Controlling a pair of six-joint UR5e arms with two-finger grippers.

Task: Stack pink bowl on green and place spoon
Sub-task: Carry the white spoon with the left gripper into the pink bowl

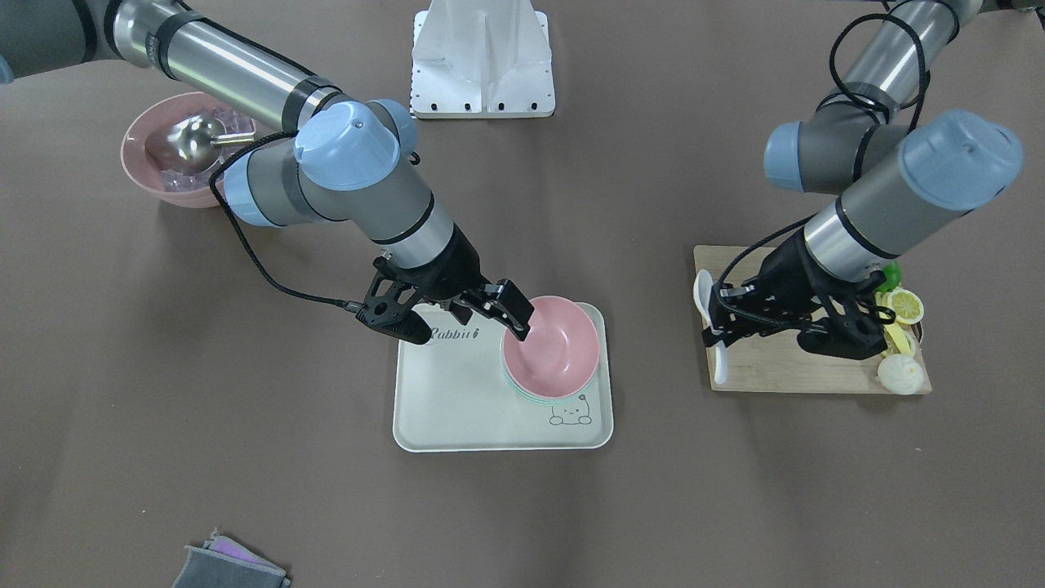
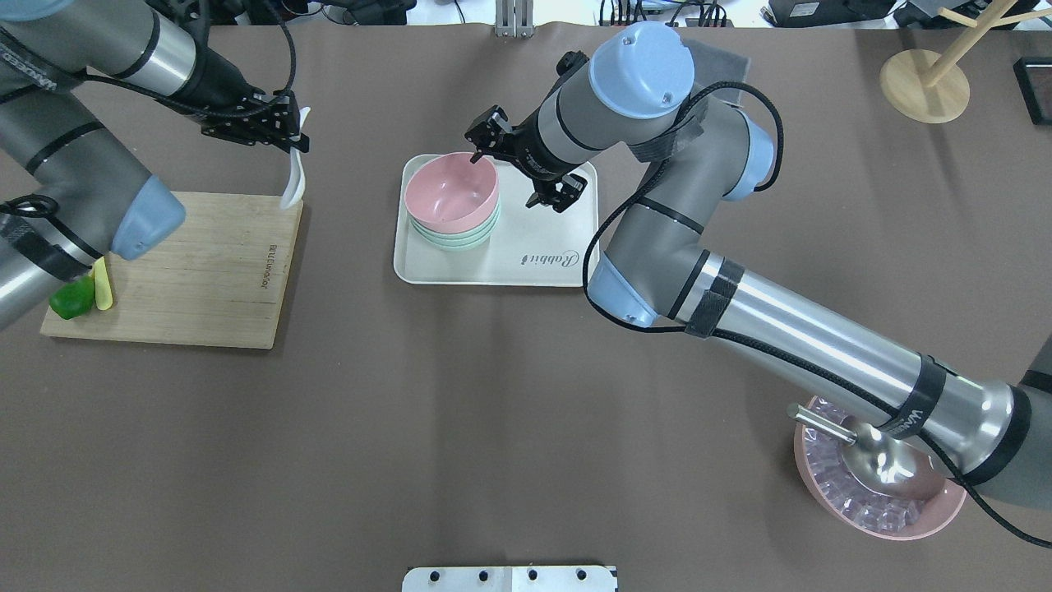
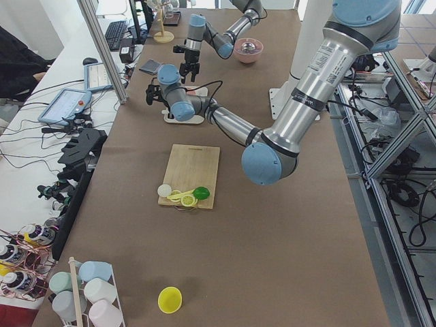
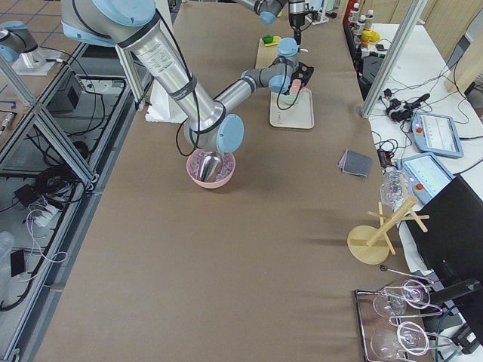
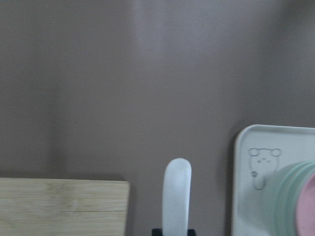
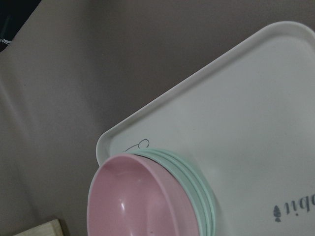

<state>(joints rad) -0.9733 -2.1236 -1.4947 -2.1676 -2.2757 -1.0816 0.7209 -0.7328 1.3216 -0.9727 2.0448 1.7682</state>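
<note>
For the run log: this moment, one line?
pink bowl: on green bowls; spoon: held, left end effector; right end effector: at bowl rim

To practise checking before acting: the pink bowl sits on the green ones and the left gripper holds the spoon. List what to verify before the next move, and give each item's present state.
1. Pink bowl nested squarely on the green bowls: ok.
2. The stack stands on the tray: ok.
3. Spoon clamped in the left gripper: ok; its handle shows between the fingers in the left wrist view.
4. Right gripper clear of the pink bowl: not ok; its fingertips are at the rim.
5. Right gripper open: ok.
</note>
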